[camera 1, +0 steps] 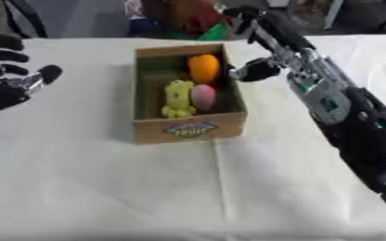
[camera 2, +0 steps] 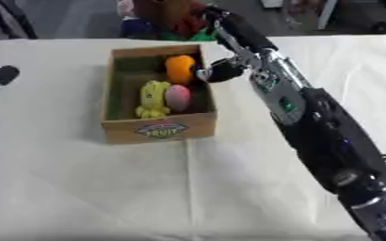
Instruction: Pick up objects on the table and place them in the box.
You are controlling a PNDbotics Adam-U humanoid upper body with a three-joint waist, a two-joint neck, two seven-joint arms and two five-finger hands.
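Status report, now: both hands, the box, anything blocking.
Left hand open, idle at left edge. Right hand at the box's right wall, fingers unclear. Orange item, yellow toy, pink item inside. Nothing blocking.

Open cardboard box (camera 1: 188, 128) on cloth-covered table (camera 1: 106, 188), mid-table. Inside, along its right wall: round orange fruit (camera 1: 203, 68) at back, pink egg-shaped object (camera 1: 203, 96) before it, yellow plush toy (camera 1: 178, 99) just left.
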